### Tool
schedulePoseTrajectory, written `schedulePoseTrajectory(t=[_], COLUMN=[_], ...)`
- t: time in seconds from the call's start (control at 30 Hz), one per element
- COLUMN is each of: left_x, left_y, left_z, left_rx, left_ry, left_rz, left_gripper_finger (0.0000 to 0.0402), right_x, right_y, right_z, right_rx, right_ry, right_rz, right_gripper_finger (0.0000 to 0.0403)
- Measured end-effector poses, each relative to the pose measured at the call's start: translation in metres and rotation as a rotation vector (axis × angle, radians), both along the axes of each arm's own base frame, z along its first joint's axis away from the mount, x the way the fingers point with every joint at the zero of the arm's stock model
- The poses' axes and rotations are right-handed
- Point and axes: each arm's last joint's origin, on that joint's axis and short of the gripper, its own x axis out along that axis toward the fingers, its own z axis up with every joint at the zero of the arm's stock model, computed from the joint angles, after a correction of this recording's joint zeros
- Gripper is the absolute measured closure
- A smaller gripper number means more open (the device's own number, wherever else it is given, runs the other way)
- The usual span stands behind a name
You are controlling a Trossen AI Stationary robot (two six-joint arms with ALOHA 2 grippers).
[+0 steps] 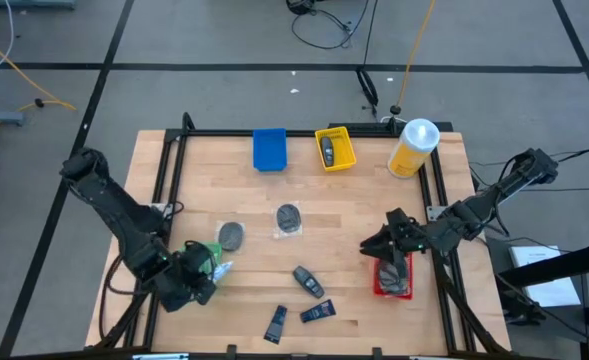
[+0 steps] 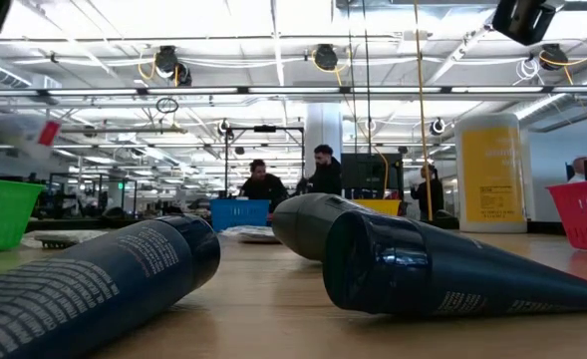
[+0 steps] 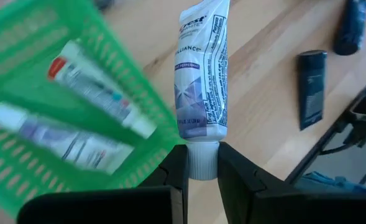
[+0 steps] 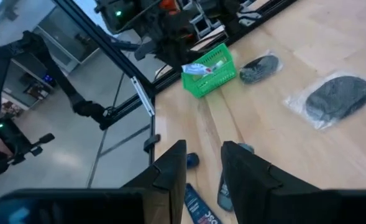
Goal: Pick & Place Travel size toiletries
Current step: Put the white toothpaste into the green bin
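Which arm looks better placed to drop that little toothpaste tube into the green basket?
The left. Its gripper already pinches the white toothpaste tube by the cap, right beside the green basket. The right gripper hovers over the red tray across the table.

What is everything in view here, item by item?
Toothpaste tube: one, white, cap in left pincer, beside green tray.
Toothpaste tubes: two, white, inside green tray.
Dark tubes: two, blue-black, by the low camera.
Wrapped discs: two, dark grey, table centre.
Trays: green left, red right, blue and yellow far side.
Bottle: yellow, white cap, far right.
People: at least three, beyond table.
Left pincer: shut on tube.
Right pincer: open, over red tray.
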Motion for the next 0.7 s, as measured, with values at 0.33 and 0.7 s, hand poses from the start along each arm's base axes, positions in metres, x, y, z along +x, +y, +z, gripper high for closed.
schedulePoseTrajectory(t=[0.33,0.7], left_x=[-0.030,-0.038], left_y=[-0.008,0.001], left_z=[-0.004,-0.006], left_rx=[-0.006,0.023], left_ry=[0.089,0.155], left_rz=[0.155,0.360], left_gripper_finger=[0.0351,0.0350], right_x=[0.017,0.051], right_y=[-0.002,0.005], right_z=[-0.014,-0.030], right_rx=[-0.038,-0.009], right_ry=[0.065,0.071], right_rz=[-0.047,0.107], right_gripper_finger=[0.0310,0.0310])
